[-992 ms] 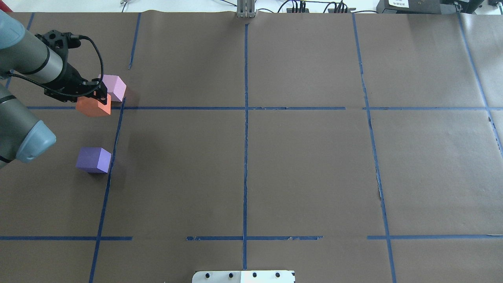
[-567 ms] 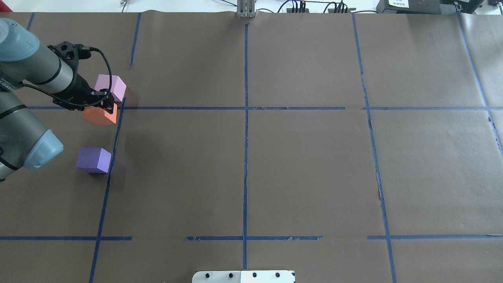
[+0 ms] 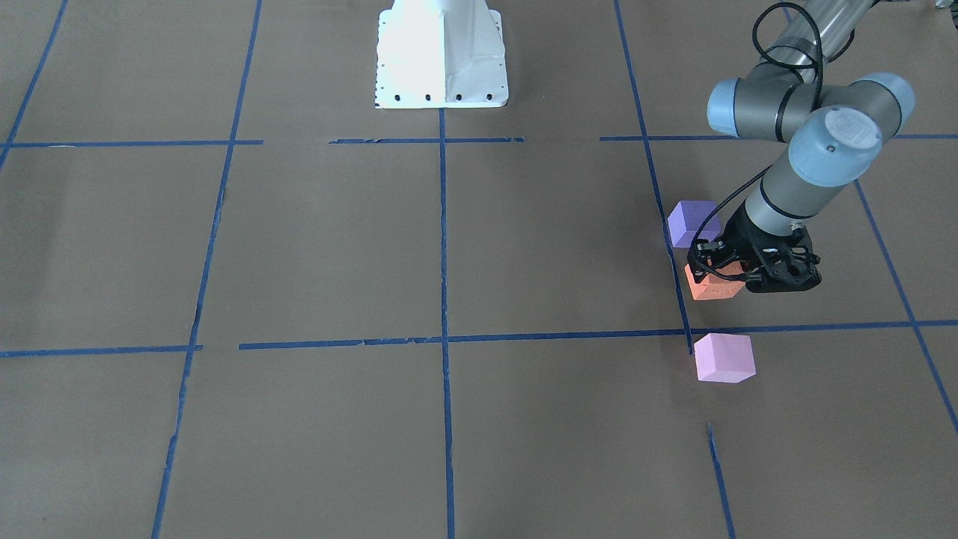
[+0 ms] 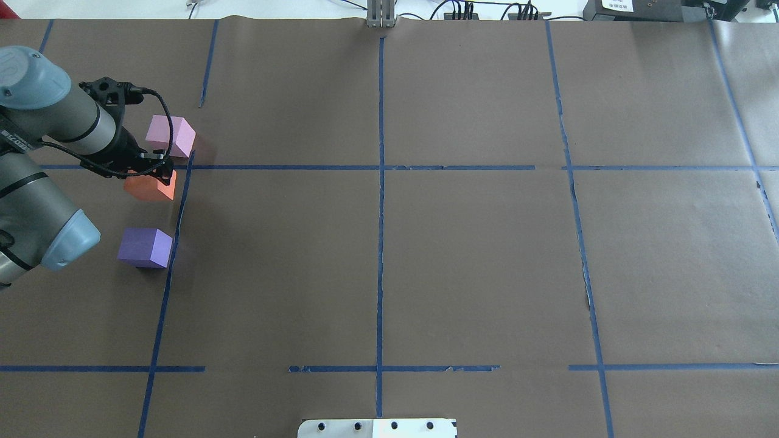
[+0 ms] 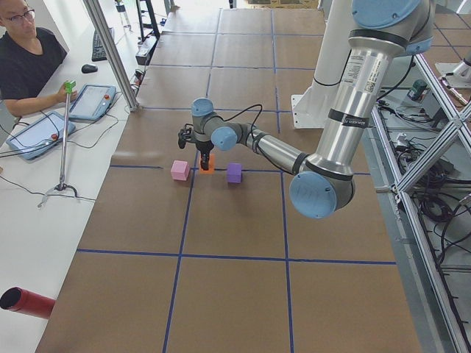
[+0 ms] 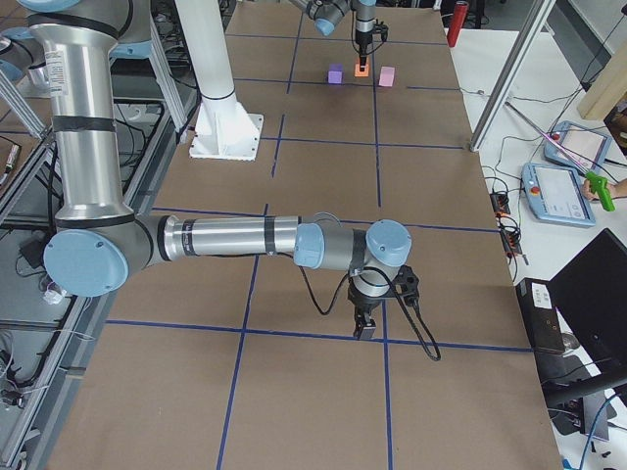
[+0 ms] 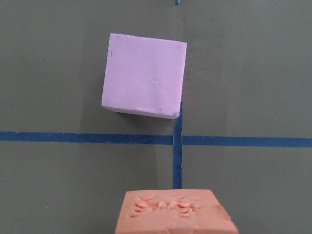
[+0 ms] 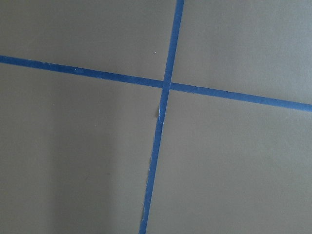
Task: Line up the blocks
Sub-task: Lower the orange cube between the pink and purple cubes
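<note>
Between the pale pink-lilac foam cube [image 4: 171,135] and the violet-purple foam cube [image 4: 145,247], on the table's left side, a crooked row is the risk: the orange foam cube [image 4: 149,187] may be set down skewed, or dragged off line if soft foam clings on release. The left gripper [image 4: 159,175] is seen narrowed to the cube's width, clamped on its sides. The right gripper is empty; its opening cannot be told.
</note>
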Controlling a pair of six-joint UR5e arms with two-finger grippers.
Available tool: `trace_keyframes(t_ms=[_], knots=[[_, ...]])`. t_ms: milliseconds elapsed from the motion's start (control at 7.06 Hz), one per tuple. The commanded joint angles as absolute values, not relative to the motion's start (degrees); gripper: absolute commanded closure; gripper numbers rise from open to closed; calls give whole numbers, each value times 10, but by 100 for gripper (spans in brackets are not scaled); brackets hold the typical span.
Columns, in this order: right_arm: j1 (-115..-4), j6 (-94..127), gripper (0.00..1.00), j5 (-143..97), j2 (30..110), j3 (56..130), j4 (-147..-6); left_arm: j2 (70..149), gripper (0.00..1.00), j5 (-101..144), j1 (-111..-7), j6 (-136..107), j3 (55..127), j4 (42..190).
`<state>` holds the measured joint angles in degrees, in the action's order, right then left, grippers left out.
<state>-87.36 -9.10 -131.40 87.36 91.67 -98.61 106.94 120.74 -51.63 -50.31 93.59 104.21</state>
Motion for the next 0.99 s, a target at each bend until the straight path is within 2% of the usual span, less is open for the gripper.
trace_keyframes(t_ms=[0,708,850], knots=[[-874,-91,0,-1314,874,917,-986,1070,82,1208,-514,-503,909,1063],[-874,-91,0,-1314,874,917,-986,1075,80,1209,-507,-499,883,1087],[-874,-91,0,-1314,874,917,-986,1075,65,1209,-507,-499,883,1087]])
